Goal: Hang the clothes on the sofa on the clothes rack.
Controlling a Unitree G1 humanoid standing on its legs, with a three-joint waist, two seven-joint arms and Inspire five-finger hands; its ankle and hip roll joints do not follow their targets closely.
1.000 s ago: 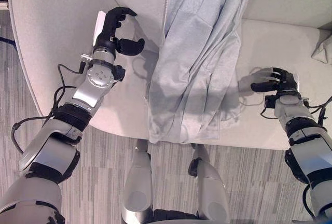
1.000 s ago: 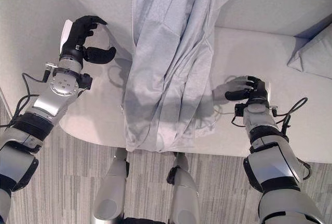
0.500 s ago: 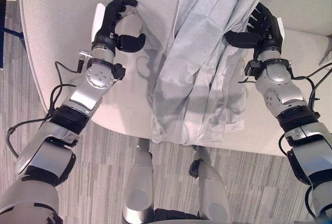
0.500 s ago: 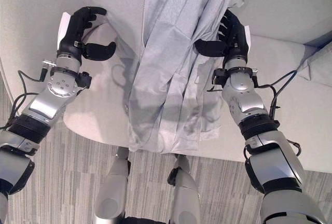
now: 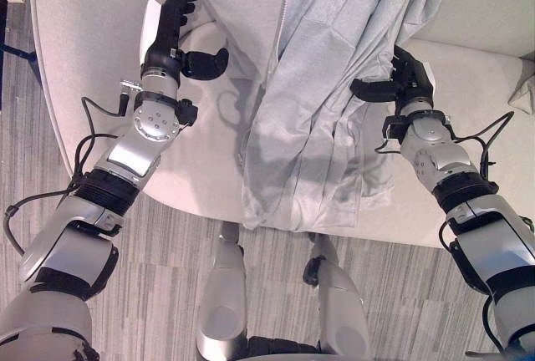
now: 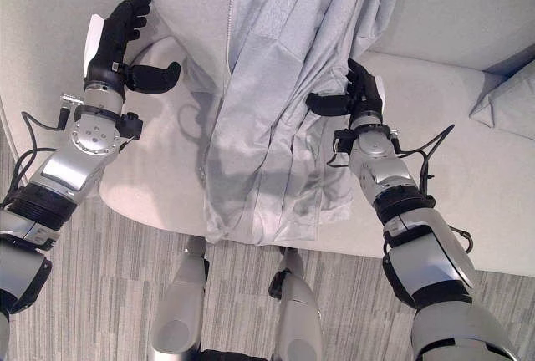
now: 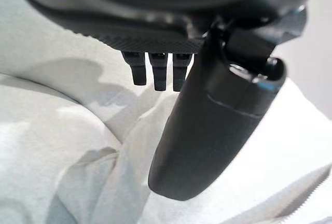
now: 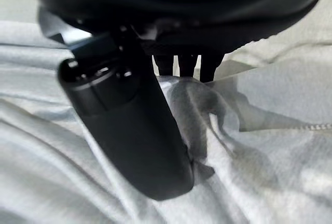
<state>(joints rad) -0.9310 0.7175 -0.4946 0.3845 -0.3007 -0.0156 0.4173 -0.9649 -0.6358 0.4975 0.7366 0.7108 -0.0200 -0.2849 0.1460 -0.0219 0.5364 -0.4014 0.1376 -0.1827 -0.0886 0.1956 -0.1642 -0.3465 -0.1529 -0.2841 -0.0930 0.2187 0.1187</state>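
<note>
Reaching into the right edge of the grey jacket (image 5: 322, 94), the right hand (image 5: 407, 83) has its thumb lying over a fold while its fingers go behind the cloth, but they are still open, not closed on it. The left hand (image 5: 171, 31) hovers apart from the jacket over the sofa (image 5: 92, 35), fingers straight, thumb spread, holding nothing. The jacket hangs down the sofa back and across the seat, its hem over the front edge. A sound grip would gather several layers near the collar or shoulder, with the left hand taking the zipper (image 5: 280, 31) side. No containers are present; a cushion (image 6: 506, 102) lies at the right.
</note>
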